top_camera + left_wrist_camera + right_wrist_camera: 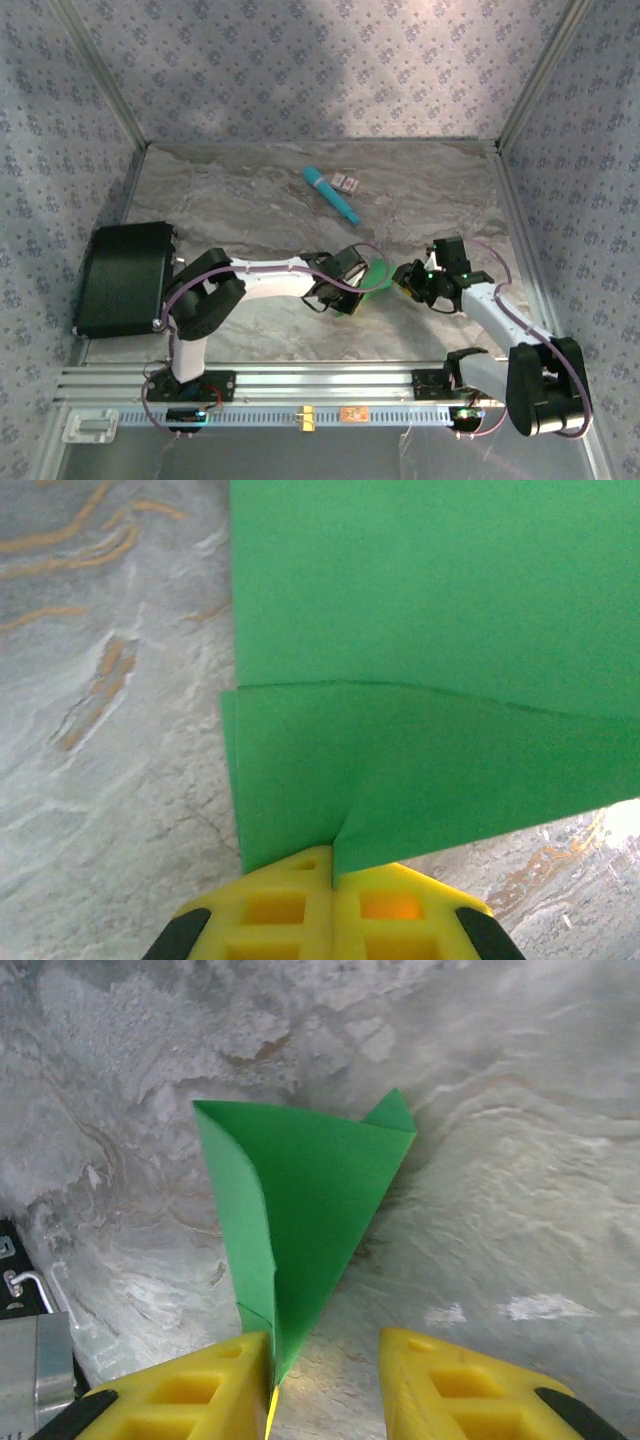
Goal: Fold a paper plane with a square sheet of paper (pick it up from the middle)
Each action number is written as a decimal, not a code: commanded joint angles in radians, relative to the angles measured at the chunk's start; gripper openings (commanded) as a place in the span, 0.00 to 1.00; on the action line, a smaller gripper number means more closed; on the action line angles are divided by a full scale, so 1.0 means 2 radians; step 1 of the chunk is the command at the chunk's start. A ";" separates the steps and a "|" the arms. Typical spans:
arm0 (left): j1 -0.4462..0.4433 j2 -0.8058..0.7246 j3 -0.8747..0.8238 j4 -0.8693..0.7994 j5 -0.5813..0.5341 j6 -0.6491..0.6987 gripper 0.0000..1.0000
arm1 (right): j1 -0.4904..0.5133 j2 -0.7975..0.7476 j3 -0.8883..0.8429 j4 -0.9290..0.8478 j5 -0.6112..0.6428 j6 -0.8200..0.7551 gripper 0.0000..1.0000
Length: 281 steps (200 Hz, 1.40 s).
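Green paper [377,272], folded into layered flaps, is at the middle of the counter [250,200], between the two arms. Left jaws are clamped on its edge, yellow fingers [270,908] pressed together around it. Right jaws stand apart, with the paper's pointed end against the inside of one finger [200,1390].

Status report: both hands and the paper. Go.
Left hand shut on the folded green paper. Right hand open, paper's point just inside its fingers. Teal stick far back, apart from the work.
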 commanded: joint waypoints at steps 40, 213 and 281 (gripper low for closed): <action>0.007 -0.045 -0.012 -0.054 -0.079 -0.075 0.00 | 0.008 0.002 0.020 -0.002 0.009 -0.014 0.34; 0.044 0.002 -0.014 0.025 0.082 -0.066 0.00 | 0.057 -0.016 -0.035 0.090 -0.005 -0.008 0.26; 0.058 0.016 -0.032 0.069 0.126 -0.070 0.00 | 0.095 -0.017 -0.051 0.138 0.029 -0.027 0.20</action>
